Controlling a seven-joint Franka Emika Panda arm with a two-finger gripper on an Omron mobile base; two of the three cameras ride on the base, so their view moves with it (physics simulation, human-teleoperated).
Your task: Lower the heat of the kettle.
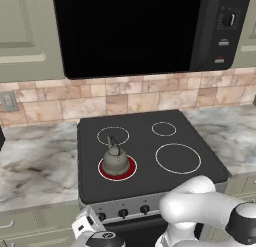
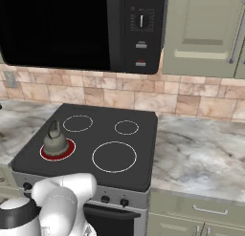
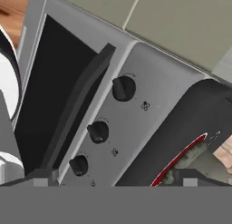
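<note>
1. Hand view: we see 3 dark knobs [image 3: 123,88] in a row on the stove front, centre of frame, w/ the fingers [image 3: 113,177] released and wide at bottom edge, touching nothing.
2. Kettle [image 1: 115,160] sits on the glowing red burner [image 1: 118,169], lower-left of cooktop in left base view.
3. We'd pick the knob for that burner, can't tell which, centre on it, close squarely, turn gently.
4. Count: 1 kettle, 4 burner rings, 1 lit.
</note>
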